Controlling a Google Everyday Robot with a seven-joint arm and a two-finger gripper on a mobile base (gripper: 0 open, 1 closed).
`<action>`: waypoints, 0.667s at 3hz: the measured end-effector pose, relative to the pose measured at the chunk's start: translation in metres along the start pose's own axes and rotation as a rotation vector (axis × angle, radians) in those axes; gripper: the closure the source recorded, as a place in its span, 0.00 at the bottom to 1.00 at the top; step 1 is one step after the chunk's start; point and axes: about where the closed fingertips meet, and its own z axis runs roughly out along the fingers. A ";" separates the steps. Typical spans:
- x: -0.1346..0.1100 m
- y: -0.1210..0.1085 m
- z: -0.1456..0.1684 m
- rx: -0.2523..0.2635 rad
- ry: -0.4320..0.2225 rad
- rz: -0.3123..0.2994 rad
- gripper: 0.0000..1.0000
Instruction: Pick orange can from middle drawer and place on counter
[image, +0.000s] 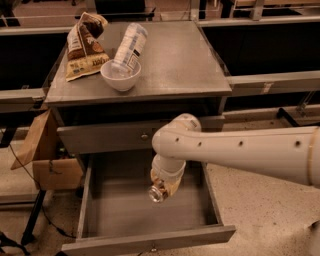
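The orange can (157, 193) hangs tilted in my gripper (165, 184), its silver end facing down and left, lifted above the floor of the open middle drawer (125, 215). My gripper is shut on the can and sits under the white wrist, over the drawer's middle. My white arm reaches in from the right. The grey counter (175, 60) is above, at the top of the cabinet.
On the counter's left stand a white bowl (120, 75), a clear plastic bottle (130, 46) leaning into it, and a brown chip bag (82, 47). The upper drawer (110, 137) is shut. A cardboard box (50, 167) sits on the floor left of the cabinet.
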 end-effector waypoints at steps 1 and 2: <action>0.011 0.010 -0.087 -0.011 0.078 0.023 1.00; 0.029 0.009 -0.170 -0.005 0.164 0.071 1.00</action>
